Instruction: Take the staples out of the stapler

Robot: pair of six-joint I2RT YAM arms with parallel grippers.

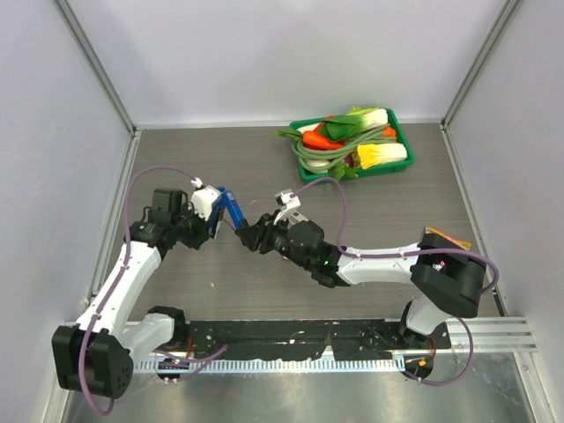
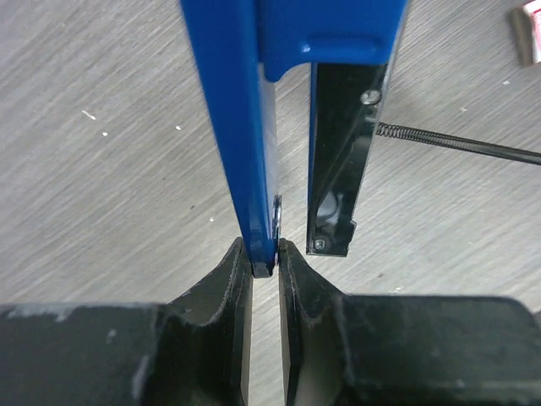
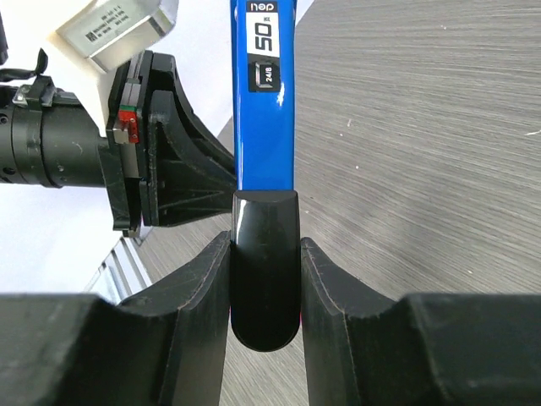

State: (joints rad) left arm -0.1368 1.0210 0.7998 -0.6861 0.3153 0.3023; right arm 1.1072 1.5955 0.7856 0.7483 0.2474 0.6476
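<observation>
A blue stapler [image 1: 231,210] is held above the table between both grippers. My left gripper [image 1: 218,217] is shut on the thin edge of its blue arm [image 2: 245,127], pinched at the fingertips [image 2: 265,255]. The stapler is swung open: a black magazine [image 2: 342,161] hangs beside the blue arm, with a thin spring [image 2: 456,144] stretched off to the right. My right gripper [image 1: 249,236] is shut on the stapler's black rounded end cap [image 3: 265,271], with the blue top [image 3: 264,101] running away from it. No silvery staple strip shows in any view.
A green tray [image 1: 408,141] of toy vegetables stands at the back right. A small pale object [image 2: 526,34] lies on the table at the edge of the left wrist view. An orange item [image 1: 445,236] shows by the right arm's elbow. Side walls enclose the table.
</observation>
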